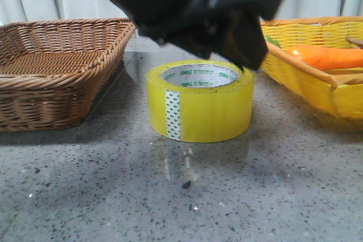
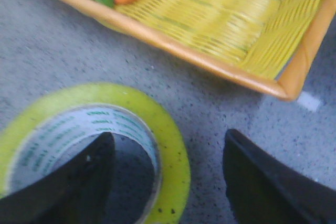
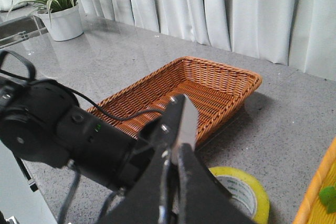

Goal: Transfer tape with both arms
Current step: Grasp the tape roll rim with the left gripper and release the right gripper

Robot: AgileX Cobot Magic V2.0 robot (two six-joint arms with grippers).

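A dark, blurred left gripper (image 1: 235, 55) fills the foreground of the front view, hanging over the roll of yellow packing tape (image 1: 200, 101) that stands on its flat end on the speckled grey stone table (image 1: 181, 196), between two baskets. In the left wrist view its fingers (image 2: 79, 182) are spread apart, one inside the white core printed with green "deli" lettering, the other outside the yellow wall, above the counter; the roll's wall lies between them, and contact cannot be made out. The green-and-white patterned end tab (image 1: 173, 114) faces the front camera. A brown wicker basket (image 1: 57, 66) sits to the left of the tape, a yellow wicker basket (image 1: 317, 83) to the right, with an orange carrot (image 1: 326, 58) lying in it. The right gripper (image 3: 178, 129), seen from its own wrist camera, is raised above the table with its fingers pressed together, holding nothing. A potted plant (image 3: 58, 3) stands at the far end of the table, before white curtains (image 3: 220, 9).
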